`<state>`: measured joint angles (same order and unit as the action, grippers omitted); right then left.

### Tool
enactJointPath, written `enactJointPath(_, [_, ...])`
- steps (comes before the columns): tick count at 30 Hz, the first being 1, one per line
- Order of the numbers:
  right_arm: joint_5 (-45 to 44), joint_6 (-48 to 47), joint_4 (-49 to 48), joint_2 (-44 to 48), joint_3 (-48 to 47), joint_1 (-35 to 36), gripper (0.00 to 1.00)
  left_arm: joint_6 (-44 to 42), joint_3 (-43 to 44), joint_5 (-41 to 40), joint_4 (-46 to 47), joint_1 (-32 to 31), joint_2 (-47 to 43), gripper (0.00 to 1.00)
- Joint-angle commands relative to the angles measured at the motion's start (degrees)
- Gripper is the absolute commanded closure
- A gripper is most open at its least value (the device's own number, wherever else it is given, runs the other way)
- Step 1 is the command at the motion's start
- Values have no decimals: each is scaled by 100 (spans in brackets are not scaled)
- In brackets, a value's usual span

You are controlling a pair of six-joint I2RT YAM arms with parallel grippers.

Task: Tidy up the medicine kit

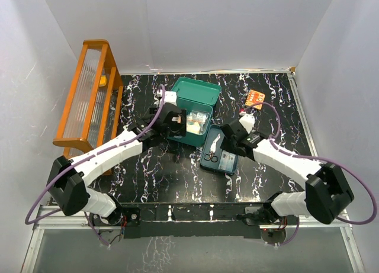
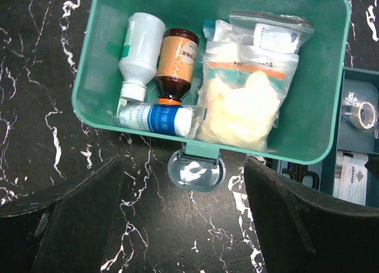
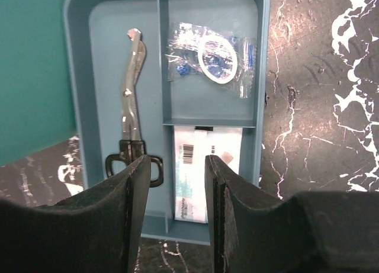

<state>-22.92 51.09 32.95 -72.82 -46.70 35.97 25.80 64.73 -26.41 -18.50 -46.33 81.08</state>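
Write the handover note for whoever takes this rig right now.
Left gripper: open, empty, just in front of the box.
Right gripper: open, empty, over the tray, near end.
The box, lid open, holds bottles and bags. The tray sits on the table beside it with scissors, bagged tape and a packet.
To do, likely: seat tray in box, shut lid. An orange packet lies loose.

Tray insert [image 3: 103, 66] just right of box [image 1: 198, 90]; rack [image 1: 89, 95] far left
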Motion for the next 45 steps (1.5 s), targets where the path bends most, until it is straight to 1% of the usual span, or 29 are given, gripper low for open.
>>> enactJointPath(1, [95,-459,-265,-442,-166,-88,62,435,-10,-148,-289,200,-476,17])
enactJointPath(6, [276,-529,-269,-1197,-593,-85,73,513,-293,-150,-208,300,-843,15])
enactJointPath(9, [427,-585,-421,-1320,-636,-86,74,516,-402,-162,-170,332,-1006,13])
enactJointPath(13, [365,-564,-288,-1347,-749,-73,73,456,-570,-170,-23,339,-1186,12])
enactJointPath(22, [477,-445,-324,-1103,-788,-79,73,304,-660,-206,125,379,-1272,11])
enactJointPath(25, [506,-370,-296,-1264,-809,-73,74,307,-718,-215,136,387,-1311,10])
enactJointPath(27, [476,-278,-163,-1457,-865,-80,79,324,-754,-207,143,395,-1350,10])
enactJointPath(28, [492,-268,-154,-1536,-866,-73,80,335,-770,-200,145,403,-1365,10])
enactJointPath(32, [568,-112,-272,-1720,-847,-80,82,346,-836,-163,157,405,-1429,9])
enactJointPath(38, [497,-131,-340,-1877,-922,-78,82,349,-898,-121,176,426,-1480,9])
enactJointPath(42, [457,-198,-340,-2019,-995,-79,87,360,-909,-69,204,432,-1463,8])
enactJointPath(45, [454,-205,-289,-2159,-1083,-78,93,379,-918,-4,227,434,-1437,8])
